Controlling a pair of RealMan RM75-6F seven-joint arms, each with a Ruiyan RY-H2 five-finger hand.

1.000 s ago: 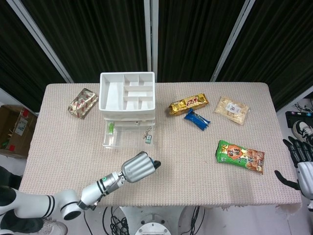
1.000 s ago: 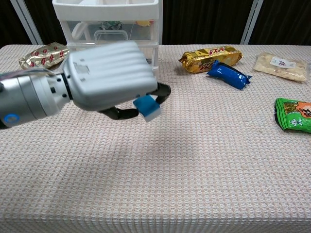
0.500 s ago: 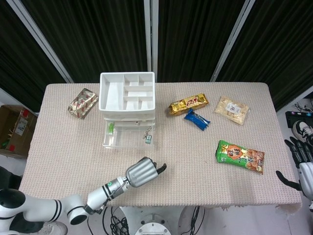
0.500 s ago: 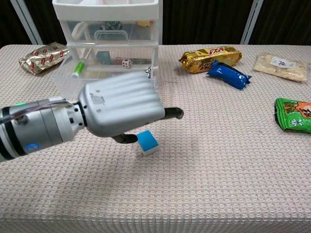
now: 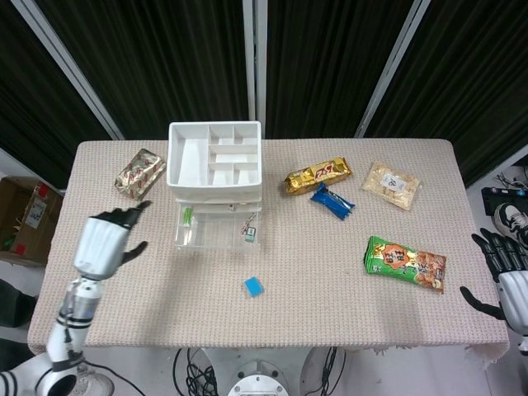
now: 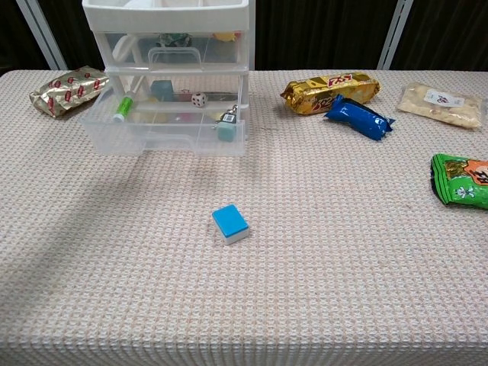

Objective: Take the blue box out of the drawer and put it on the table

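**Blue box on table, drawer pulled out**

Blue box (image 6: 230,223) lies on the table (image 6: 366,267), in front of the drawer (image 6: 164,126), apart from it. Drawer holds a green-capped tube (image 6: 122,107), a die (image 6: 199,99), a small teal tag (image 6: 226,128). Left hand (image 5: 106,243) raised at table's left edge, fingers spread, empty. Right hand (image 5: 505,276) off the right edge, fingers apart, empty.

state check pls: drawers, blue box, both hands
lower drawer: pulled open, small items inside
upper drawer: shut
blue box: lying on the table, nothing touching it
left hand: empty, fingers spread
right hand: empty, off the table edge
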